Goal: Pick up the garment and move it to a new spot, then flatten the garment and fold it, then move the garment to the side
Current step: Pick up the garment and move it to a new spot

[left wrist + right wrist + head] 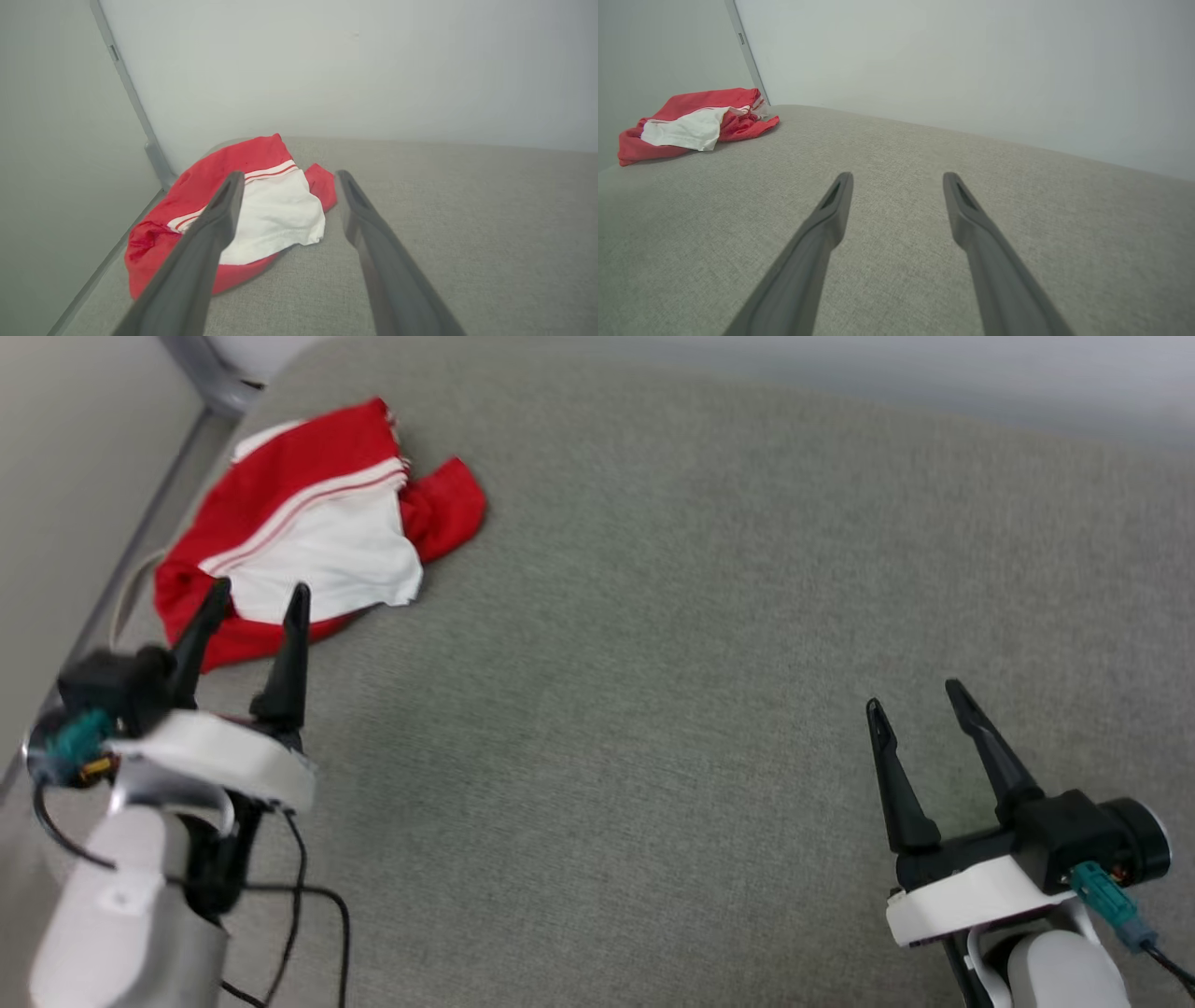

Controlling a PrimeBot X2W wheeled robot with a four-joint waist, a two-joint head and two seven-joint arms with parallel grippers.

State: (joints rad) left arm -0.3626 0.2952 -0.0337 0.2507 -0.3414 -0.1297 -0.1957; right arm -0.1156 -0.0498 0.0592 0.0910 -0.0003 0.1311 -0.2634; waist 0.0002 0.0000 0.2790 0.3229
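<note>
Crowding is looking like the main hazard. The soft red jersey-like garment with white sleeve panels and thin red-and-white stripe trim [317, 523] is lying bunched in the far left corner of the surface, just beside its edge. The left gripper with two long dark fingers [261, 586] is hovering at the garment's near edge, fingers spread and nothing between them. I cannot tell whether the tips are touching cloth.

A reach deeper into that corner is risking a knock against the grey metal upright strip [135, 102] or the pale wall [350, 70]. Because the cloth is heaped in layers, a pinch is likely to be catching only the loose white top fold, so the rest could be trailing, dragging or slipping over the left edge. The black cable looping below the left wrist [299, 896] could be snagging if the arm is twisting. The right gripper [913, 694], likewise spread and holding nothing, is hanging well apart at the near right, too far to be helping with a two-handed lift without a long crossing reach.

The surface is a broad grey woven fabric pad [700, 616], stretching wide to the right of the garment, so a new spot there is looking easy to find. Its weave is probably giving some friction against dragged cloth. Plain pale walls are closing in the far side and the left.
</note>
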